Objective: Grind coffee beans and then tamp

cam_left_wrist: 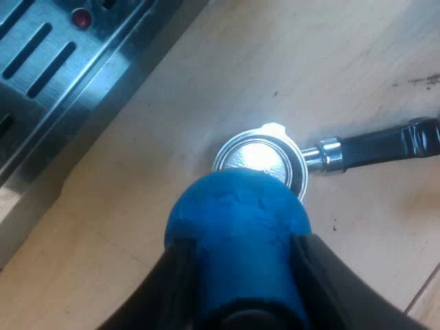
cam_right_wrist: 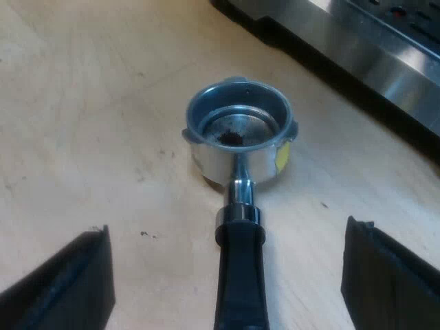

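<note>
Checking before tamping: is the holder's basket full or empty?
Nearly empty: the metal holder shows bare metal inside, with only a small dark patch.

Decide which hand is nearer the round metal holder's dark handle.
Right. The right hand straddles the dark handle, open; the left hand grips a rounded blue tamper near the holder's basket.

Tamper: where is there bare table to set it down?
Bare table lies between the holder and the machine, and on the holder's side away from the machine. Crowded at the handle, which the open right gripper straddles.
</note>
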Controlling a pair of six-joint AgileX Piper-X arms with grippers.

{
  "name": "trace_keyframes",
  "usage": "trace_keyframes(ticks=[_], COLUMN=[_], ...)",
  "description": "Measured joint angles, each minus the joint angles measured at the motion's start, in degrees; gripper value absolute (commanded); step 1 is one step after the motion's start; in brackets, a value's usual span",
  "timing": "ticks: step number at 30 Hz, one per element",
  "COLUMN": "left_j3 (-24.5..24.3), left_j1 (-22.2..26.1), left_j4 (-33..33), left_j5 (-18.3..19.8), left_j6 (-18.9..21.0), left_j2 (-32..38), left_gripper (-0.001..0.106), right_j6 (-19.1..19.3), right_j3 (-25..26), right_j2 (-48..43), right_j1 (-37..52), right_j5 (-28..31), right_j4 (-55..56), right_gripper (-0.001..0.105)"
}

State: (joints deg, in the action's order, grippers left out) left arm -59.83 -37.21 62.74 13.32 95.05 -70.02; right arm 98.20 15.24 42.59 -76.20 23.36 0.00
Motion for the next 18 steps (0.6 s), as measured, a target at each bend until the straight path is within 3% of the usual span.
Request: trace_keyframes(ticks=[9,18], left_j3=[0.0,0.0], left_j1=[-8.1,-8.2], left_j4=[-3.1,-3.3], left_j5=[0.1,-2.8], left_j6=[-0.4,0.1], left_j2=[-4.3,-10.6], left_gripper=[0.0,0.0], right_j6=[0.0,0.0], right_j3=[0.0,0.0], right_j2=[0.0,0.0], right_j1=[0.0,0.0], right_j5=[0.0,0.0], right_j4=[0.0,0.0], right_gripper=[0.071,0.071])
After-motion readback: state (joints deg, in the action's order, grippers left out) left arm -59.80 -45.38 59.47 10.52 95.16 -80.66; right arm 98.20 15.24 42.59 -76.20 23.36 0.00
